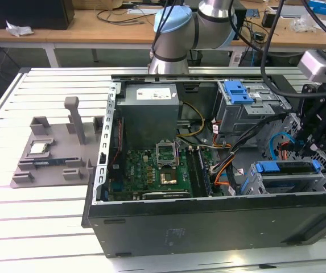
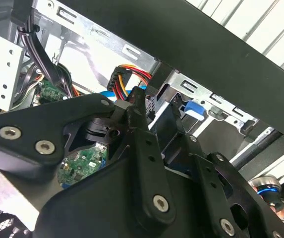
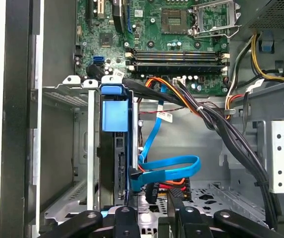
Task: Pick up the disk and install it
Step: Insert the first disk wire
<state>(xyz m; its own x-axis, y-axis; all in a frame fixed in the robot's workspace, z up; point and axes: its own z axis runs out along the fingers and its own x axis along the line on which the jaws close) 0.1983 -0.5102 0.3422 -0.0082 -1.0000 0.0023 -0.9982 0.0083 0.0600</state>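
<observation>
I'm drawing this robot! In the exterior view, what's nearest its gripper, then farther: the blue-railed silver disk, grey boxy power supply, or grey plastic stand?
From the gripper:
1. Blue-railed silver disk, just below it, exterior view's right.
2. Grey boxy power supply, inside the case.
3. Grey plastic stand, outside it, exterior view's left.

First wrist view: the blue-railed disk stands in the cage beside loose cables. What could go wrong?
The flat blue data cable loops right beside the silver disk with blue plastic rails and could get pinched. The black cable bundle runs past the grey metal cage; the gripper might snag it.
</observation>
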